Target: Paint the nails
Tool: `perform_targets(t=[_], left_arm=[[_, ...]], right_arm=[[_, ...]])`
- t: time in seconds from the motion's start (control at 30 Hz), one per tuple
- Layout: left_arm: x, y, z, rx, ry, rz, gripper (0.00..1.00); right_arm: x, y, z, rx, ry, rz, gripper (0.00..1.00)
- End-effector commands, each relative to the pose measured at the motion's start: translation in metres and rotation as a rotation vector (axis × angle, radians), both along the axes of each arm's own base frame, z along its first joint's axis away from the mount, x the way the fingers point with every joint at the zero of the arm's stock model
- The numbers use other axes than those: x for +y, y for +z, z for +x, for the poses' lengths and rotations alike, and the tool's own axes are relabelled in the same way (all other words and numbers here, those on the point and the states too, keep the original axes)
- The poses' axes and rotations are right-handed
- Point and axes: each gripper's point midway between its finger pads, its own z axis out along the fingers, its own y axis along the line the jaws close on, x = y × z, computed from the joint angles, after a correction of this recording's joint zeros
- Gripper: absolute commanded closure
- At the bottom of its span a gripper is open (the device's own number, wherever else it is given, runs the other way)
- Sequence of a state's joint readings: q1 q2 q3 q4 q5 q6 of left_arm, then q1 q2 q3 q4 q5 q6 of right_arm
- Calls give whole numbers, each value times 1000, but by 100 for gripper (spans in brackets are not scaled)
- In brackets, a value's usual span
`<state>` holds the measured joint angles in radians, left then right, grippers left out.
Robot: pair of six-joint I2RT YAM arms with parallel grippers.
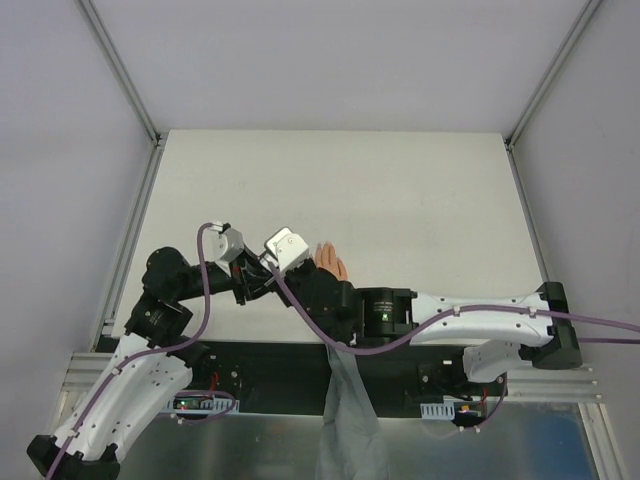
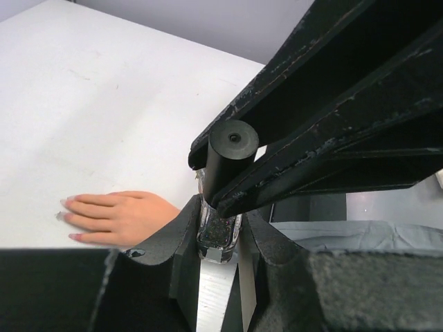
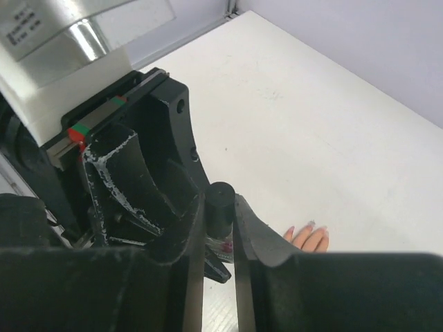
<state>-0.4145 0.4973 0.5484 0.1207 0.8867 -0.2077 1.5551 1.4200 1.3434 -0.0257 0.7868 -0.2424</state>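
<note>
The peach mannequin hand lies flat on the white table, its grey sleeve running toward the near edge. In the left wrist view the hand shows pinkish nails at its fingertips. Its fingertips also show in the right wrist view. My left gripper is shut on a small dark glitter polish bottle, just left of the hand. My right gripper is shut on the bottle's black cap, reaching over the hand. The two grippers meet left of the hand in the top view.
The white table stretches far and right of the hand, with metal frame rails along its sides. The right arm's forearm crosses above the sleeve. A dark strip with the arm bases lies at the near edge.
</note>
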Motion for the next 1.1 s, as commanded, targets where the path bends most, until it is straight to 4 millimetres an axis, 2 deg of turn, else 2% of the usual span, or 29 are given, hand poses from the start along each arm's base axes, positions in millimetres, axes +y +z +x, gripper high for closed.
perform_targets(t=[0.0, 0.07, 0.1, 0.17, 0.23, 0.27, 0.3, 0.33, 0.37, 0.4, 0.47, 0.5, 0.53, 0.63, 0.83, 0.93, 1.07], left_arm=[[9, 20, 29, -47, 146, -21, 100], [7, 20, 27, -40, 129, -19, 100], [6, 19, 27, -34, 120, -17, 100], [5, 20, 24, -33, 102, -18, 100], [4, 20, 21, -32, 86, -18, 100], [3, 20, 18, -35, 68, -19, 100], [2, 20, 16, -30, 46, -18, 100], [-1, 23, 8, -40, -3, -25, 100], [-3, 24, 4, -42, -31, -32, 100], [-4, 24, 0, -23, -58, -40, 100], [-7, 28, -13, -48, -147, -57, 100], [-8, 28, -19, -32, -180, -63, 100], [-9, 29, -23, -39, -204, -68, 100], [-9, 31, -32, -48, -249, -75, 100], [-10, 30, -35, -38, -277, -75, 100], [-10, 30, -37, -36, -290, -75, 100], [-10, 30, -37, -33, -293, -75, 100]], right_arm=[[-33, 4, 22, 13, -119, -50, 87], [-38, 6, 28, 34, -88, -49, 71], [-34, 3, 22, 57, -20, -56, 56], [-43, 11, 26, 76, 24, -34, 38], [-43, 14, 16, 104, 159, -24, 33], [-47, 15, 24, 119, 182, -14, 30], [-37, 16, 3, 161, 357, 2, 30], [-39, 18, -2, 177, 428, 20, 30], [-41, 20, 1, 190, 472, 36, 28], [-36, 26, -17, 210, 606, 59, 28], [-36, 34, -22, 229, 705, 84, 27], [-33, 39, -36, 240, 810, 98, 27], [-32, 43, -40, 241, 848, 108, 27], [-25, 48, -41, 244, 913, 118, 27], [-11, 54, -35, 263, 994, 172, 33], [-7, 57, -35, 280, 1029, 193, 39], [-4, 59, -41, 297, 1102, 207, 52]])
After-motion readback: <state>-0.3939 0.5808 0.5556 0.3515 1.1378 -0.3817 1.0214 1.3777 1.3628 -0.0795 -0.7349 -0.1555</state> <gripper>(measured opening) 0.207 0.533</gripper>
